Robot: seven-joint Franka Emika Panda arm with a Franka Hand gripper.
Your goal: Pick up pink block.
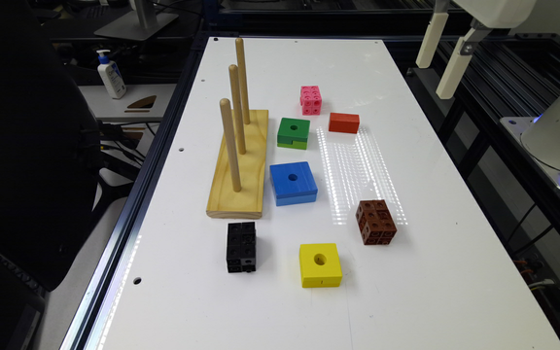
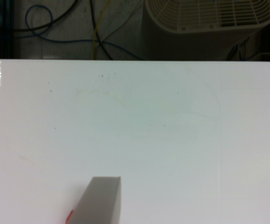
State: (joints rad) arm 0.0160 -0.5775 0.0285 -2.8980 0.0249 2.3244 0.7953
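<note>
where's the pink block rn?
In the exterior view the pink block sits on the white table, far end, just beyond the green block and to the exterior view's left of the red-orange block.

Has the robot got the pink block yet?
Not yet. Nothing looks done: the pink block sits on the white table beside the red-orange block. The claw hangs open and empty, high off to the exterior view's right. Reaching, grabbing and lifting are all left.
</note>
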